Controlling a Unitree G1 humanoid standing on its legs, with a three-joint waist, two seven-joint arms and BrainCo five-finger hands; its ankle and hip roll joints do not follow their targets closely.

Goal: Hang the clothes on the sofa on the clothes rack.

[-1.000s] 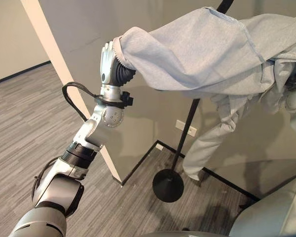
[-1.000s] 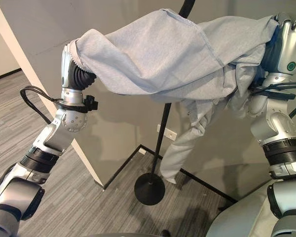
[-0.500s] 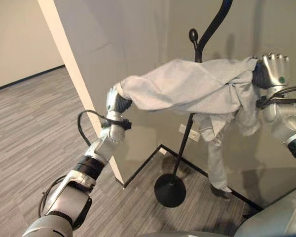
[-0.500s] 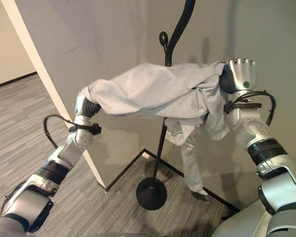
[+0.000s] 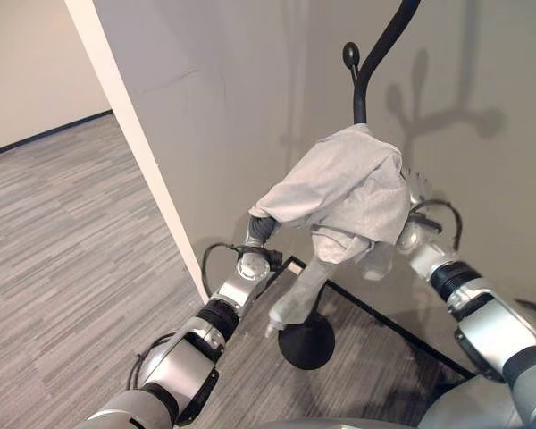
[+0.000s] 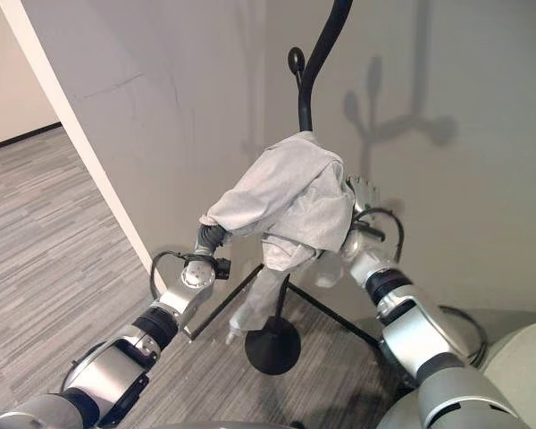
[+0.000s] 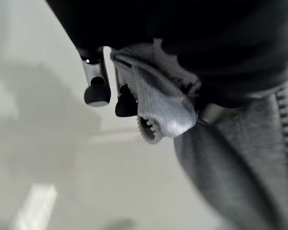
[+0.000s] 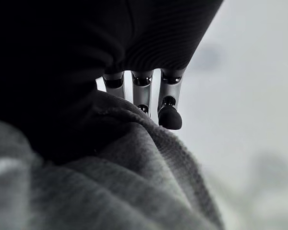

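Note:
A light grey garment (image 5: 348, 183) hangs bunched over the black clothes rack (image 5: 364, 85), with one sleeve trailing toward the round base (image 5: 307, 344). My left hand (image 5: 261, 229) is tucked under the garment's left corner, which stretches out to it. In the left wrist view a ribbed hem (image 7: 158, 115) lies hooked over its curled fingers (image 7: 97, 91). My right hand (image 6: 361, 191) stands just right of the garment, fingers still curled on the cloth. The right wrist view has cloth (image 8: 134, 182) against the palm and a fingertip (image 8: 170, 117) free above it.
A pale wall edge (image 5: 129, 134) juts out left of the rack, and grey walls form the corner behind it. The grey sofa (image 6: 527, 366) shows at the lower right. Striped grey flooring (image 5: 62, 232) spreads to the left.
The garment, stretched wide between my raised hands before, now sits gathered on the rack. Both arms have reached forward and down. My right hand's fist is still closed on the cloth.

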